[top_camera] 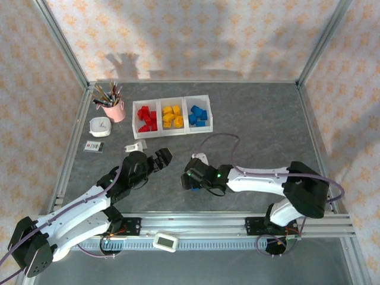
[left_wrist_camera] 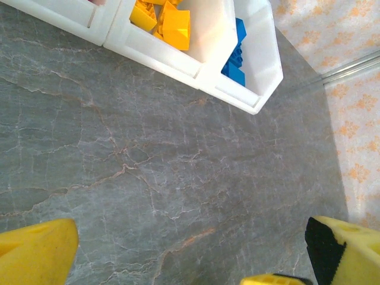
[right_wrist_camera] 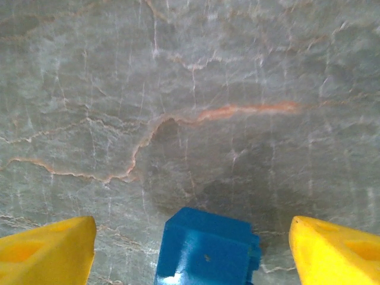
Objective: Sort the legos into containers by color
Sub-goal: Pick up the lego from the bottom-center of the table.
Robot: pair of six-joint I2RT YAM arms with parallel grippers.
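One blue lego (right_wrist_camera: 205, 246) lies loose on the desk (right_wrist_camera: 190, 89), front middle, right under the right pincer (right_wrist_camera: 191, 233). Right pincer: jaws well apart, one yellow finger on either side of the brick, bare desk visible in both gaps; no contact, nothing held. Tray (top_camera: 184, 113) sits toward the far side of the desk, well apart from the loose brick. Left bin: red legos (top_camera: 146, 119); middle bin: yellow legos (top_camera: 173, 116); right bin: blue legos (top_camera: 198, 116). Left pincer (top_camera: 162, 156) sits near the right one, on its left, and points toward the tray; jaws spread wide, only bare desk between them, nothing held. Its wrist camera sees the yellow and blue bins from the near side. Pink cup (top_camera: 114, 110) with pencils (top_camera: 107, 92) stands left of the tray, not touching it
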